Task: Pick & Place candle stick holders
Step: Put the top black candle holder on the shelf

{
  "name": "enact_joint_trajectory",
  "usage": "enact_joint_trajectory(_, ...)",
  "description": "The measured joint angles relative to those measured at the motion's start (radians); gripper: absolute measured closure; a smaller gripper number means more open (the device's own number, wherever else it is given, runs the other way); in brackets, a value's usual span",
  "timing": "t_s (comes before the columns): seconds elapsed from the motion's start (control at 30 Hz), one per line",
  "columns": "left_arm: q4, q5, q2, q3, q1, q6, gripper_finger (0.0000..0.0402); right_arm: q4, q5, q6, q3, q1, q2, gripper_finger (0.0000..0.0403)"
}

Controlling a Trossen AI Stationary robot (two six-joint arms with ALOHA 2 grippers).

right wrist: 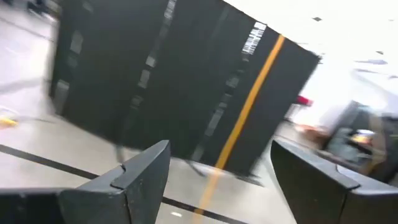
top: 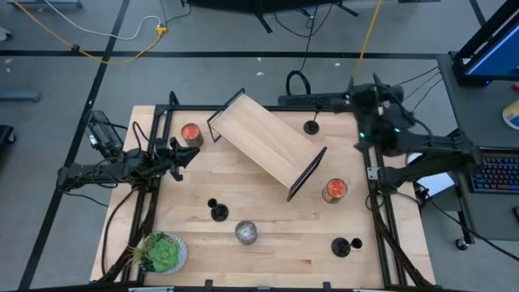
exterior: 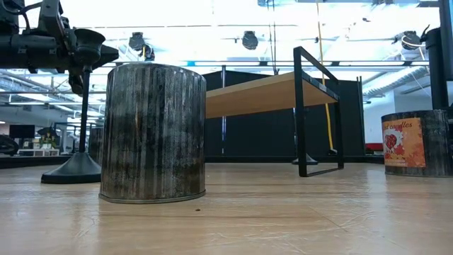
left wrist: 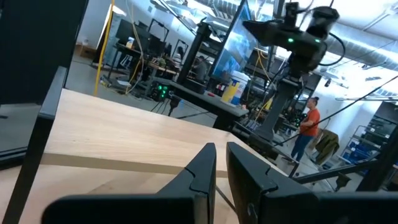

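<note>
Black candle stick holders are spread over the wooden table: one (top: 310, 126) past the far end of the shelf, one (top: 219, 213) near the middle left, one (top: 341, 246) near the front right. In the low view one holder (exterior: 83, 113) stands upright on its round base. My left gripper (top: 183, 154) hovers shut at the table's left side and holds nothing; its fingers (left wrist: 205, 168) point level at the shelf. My right gripper (right wrist: 217, 171) is raised high beyond the table's far right corner, open, with nothing between its fingers.
A wooden shelf on a black frame (top: 268, 142) stands slantwise mid-table. Two orange jars (top: 190, 132) (top: 334, 190), a silver jar (top: 246, 233) and a green plant (top: 162, 253) also stand on the table. A person (left wrist: 307, 124) is far off in the room.
</note>
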Motion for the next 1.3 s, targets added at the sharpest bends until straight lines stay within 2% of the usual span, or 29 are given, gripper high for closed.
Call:
enact_joint_trajectory(0.2, 0.000, 0.000, 0.000, 0.000, 0.000, -0.001, 0.0360, 0.001, 0.023, -0.035, 0.009, -0.152, 0.079, 0.0131)
enact_joint_trajectory(0.4, 0.000, 0.000, 0.000, 0.000, 0.000, -0.006, 0.0360, -0.001, 0.017, 0.078, 0.009, -0.215, 0.153, 0.0132)
enact_joint_trajectory(0.7, 0.000, 0.000, 0.000, 0.000, 0.000, -0.006, 0.0360, -0.001, -0.010, 0.185, 0.009, -0.179, 0.198, 0.0129)
enact_joint_trajectory(0.87, 0.000, 0.000, 0.000, 0.000, 0.000, -0.006, 0.0360, -0.003, -0.007, 0.145, 0.009, -0.178, 0.204, 0.0129)
enact_joint_trajectory(0.97, 0.000, 0.000, 0.000, 0.000, 0.000, -0.006, 0.0360, -0.009, 0.040, 0.139, 0.009, -0.175, 0.204, 0.0128)
enact_joint_trajectory(1.03, 0.000, 0.000, 0.000, 0.000, 0.000, -0.006, 0.0360, -0.010, 0.073, 0.208, 0.008, -0.165, 0.204, 0.0129)
enact_joint_trajectory(1.17, 0.000, 0.000, 0.000, 0.000, 0.000, -0.006, 0.0360, -0.002, 0.022, 0.229, 0.008, -0.136, 0.192, 0.0128)
enact_joint_trajectory(1.3, 0.000, 0.000, 0.000, 0.000, 0.000, -0.006, 0.0360, 0.013, 0.027, 0.234, 0.008, -0.098, 0.176, 0.0128)
